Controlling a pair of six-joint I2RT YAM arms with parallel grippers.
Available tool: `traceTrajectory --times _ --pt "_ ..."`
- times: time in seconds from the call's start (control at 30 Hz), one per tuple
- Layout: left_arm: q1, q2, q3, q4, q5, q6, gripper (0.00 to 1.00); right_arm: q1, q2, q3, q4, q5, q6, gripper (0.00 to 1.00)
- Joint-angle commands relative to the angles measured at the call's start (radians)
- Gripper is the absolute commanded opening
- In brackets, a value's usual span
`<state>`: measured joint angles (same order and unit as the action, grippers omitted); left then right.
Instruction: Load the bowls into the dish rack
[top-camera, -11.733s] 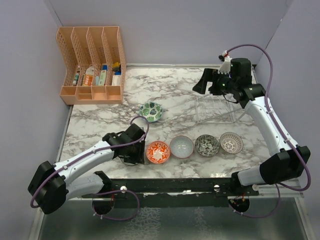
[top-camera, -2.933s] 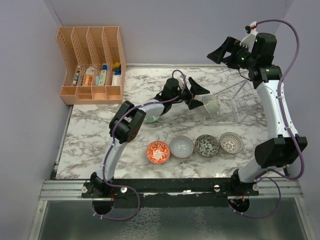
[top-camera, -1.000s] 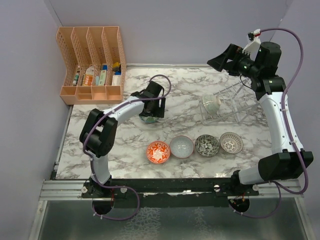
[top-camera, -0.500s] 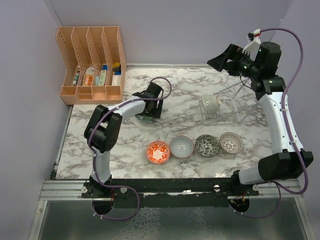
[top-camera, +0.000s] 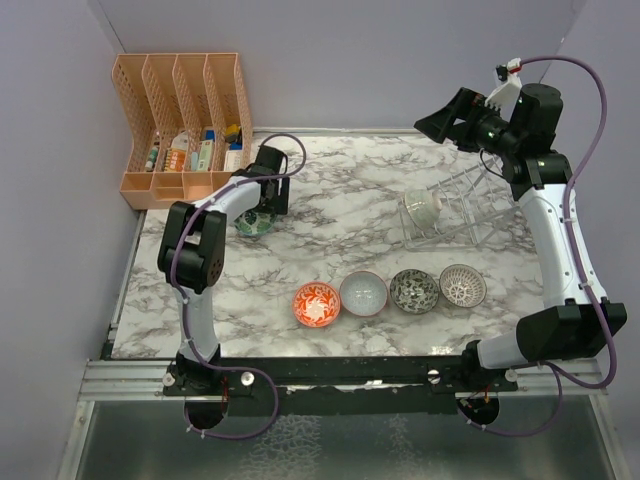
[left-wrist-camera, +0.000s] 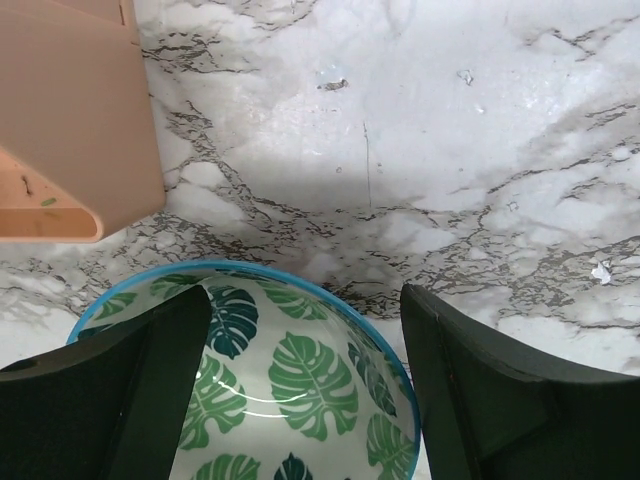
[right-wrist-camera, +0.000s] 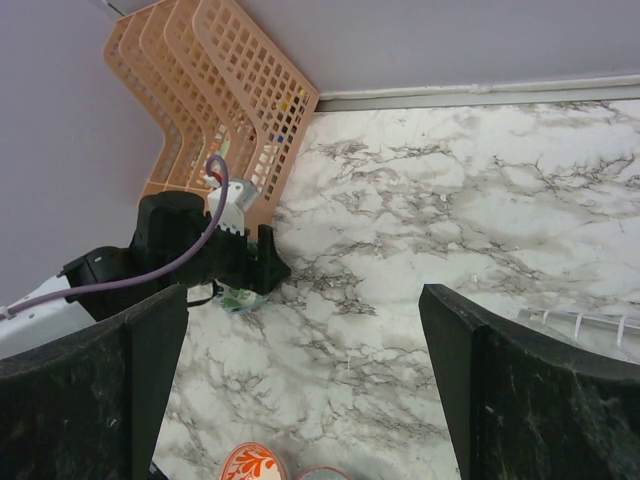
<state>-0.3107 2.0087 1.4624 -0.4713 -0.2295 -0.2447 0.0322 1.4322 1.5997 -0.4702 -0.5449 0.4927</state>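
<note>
My left gripper (top-camera: 262, 205) is open at the green-leaf bowl (top-camera: 254, 223) on the marble by the orange organizer; in the left wrist view its fingers (left-wrist-camera: 470, 390) flank the bowl (left-wrist-camera: 280, 390), one against the rim. The clear dish rack (top-camera: 470, 205) lies tilted at the right with the pale green bowl (top-camera: 422, 208) in its left end. The red-orange (top-camera: 316, 303), light blue-grey (top-camera: 363, 293), dark speckled (top-camera: 414, 290) and pink-white lattice (top-camera: 462, 285) bowls stand in a row at the front. My right gripper (top-camera: 440, 118) is open and empty, raised above the rack.
The orange file organizer (top-camera: 185, 130) stands at the back left, its corner (left-wrist-camera: 70, 110) close to the green-leaf bowl. The right wrist view shows the left gripper (right-wrist-camera: 215, 255), the organizer (right-wrist-camera: 225, 90) and the red-orange bowl (right-wrist-camera: 255, 465). Grey walls close the back and sides.
My left gripper has moved left with the green-leaf bowl, from mid-table towards the organizer. The right arm has risen, and the rack now lies tilted with a bowl in it.
</note>
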Motion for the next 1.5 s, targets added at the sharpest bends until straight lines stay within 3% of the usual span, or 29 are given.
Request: traceTrajectory --times 0.0,0.17,0.4,0.53,0.73,0.9,1.1,1.27,1.47 --pt "-0.008 -0.042 0.016 0.001 0.033 0.028 0.79 -0.005 -0.032 -0.006 -0.002 0.005 -0.011 1.0" --pt "-0.059 -0.161 -0.008 -0.005 0.031 0.032 0.99 -0.005 -0.038 -0.006 0.0 -0.002 -0.011 1.0" --pt "-0.177 -0.356 0.017 -0.141 0.03 0.027 0.99 -0.005 -0.042 -0.003 -0.001 0.006 -0.011 1.0" --pt "-0.35 -0.542 -0.135 -0.181 0.103 -0.05 0.99 -0.005 -0.04 0.0 -0.006 0.014 -0.006 1.0" --pt "-0.592 -0.777 -0.336 -0.223 0.272 -0.176 0.9 -0.005 -0.037 -0.005 0.009 0.013 -0.003 1.0" --pt "-0.771 -0.778 -0.381 -0.264 0.221 -0.175 0.89 -0.005 -0.04 -0.029 0.028 0.016 -0.008 1.0" --pt "-0.882 -0.681 -0.478 -0.086 0.181 -0.176 0.82 -0.005 -0.049 -0.029 0.029 0.02 -0.014 1.0" --pt "-0.901 -0.601 -0.502 -0.029 0.137 -0.174 0.78 -0.005 -0.051 -0.021 0.028 0.005 -0.012 1.0" --pt "-0.9 -0.559 -0.537 -0.032 0.079 -0.173 0.64 -0.005 -0.072 -0.039 0.023 0.018 -0.02 1.0"
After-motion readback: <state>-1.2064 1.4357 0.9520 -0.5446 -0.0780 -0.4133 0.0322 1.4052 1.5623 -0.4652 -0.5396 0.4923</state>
